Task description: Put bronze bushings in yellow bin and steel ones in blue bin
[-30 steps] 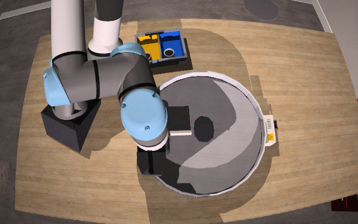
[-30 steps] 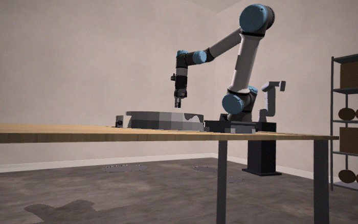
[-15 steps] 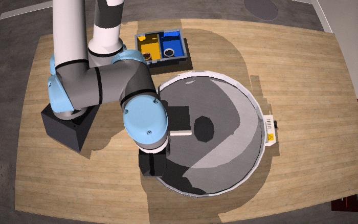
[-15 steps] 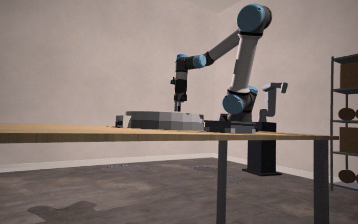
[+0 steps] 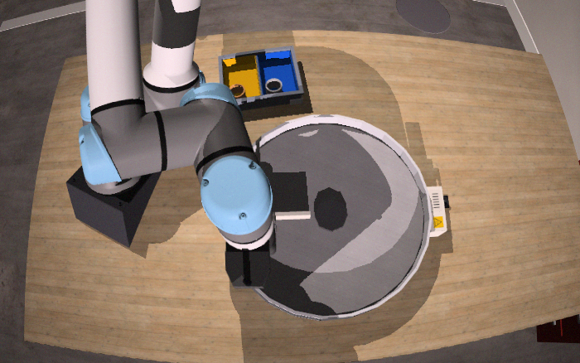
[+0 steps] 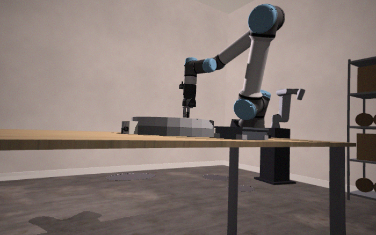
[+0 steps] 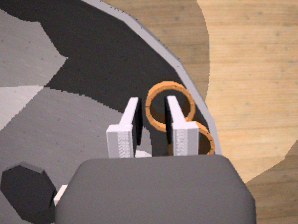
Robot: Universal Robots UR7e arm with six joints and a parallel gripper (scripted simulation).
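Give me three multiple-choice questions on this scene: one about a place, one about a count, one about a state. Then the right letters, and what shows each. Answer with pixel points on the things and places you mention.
1. Where is the steel bushing (image 5: 273, 79)?
A. In the yellow bin
B. In the blue bin (image 5: 284, 73)
C. On the floor

2. How many bronze bushings show on the turntable (image 5: 363, 214) (image 6: 172, 126) (image 7: 95, 112) in the wrist view?
A. None
B. Two
C. Five

3. How do the fingers of the gripper (image 5: 247, 269) (image 6: 186, 116) (image 7: 152, 100) stand?
A. Apart
B. Pressed together
C. Crossed

Key:
1. B: the top view shows the grey ring inside the blue compartment.
2. B: two orange-brown rings (image 7: 148, 107) (image 7: 212, 142) show inside the rim.
3. A: the wrist view shows a gap between them.

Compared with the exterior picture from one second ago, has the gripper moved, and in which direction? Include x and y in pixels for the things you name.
Yes, downward: in the exterior view, the gripper (image 5: 247, 268) (image 6: 186, 116) (image 7: 153, 111) was visibly above the turntable (image 5: 363, 184) (image 6: 172, 126) (image 7: 100, 75); now its jaws reach about the upper edge.
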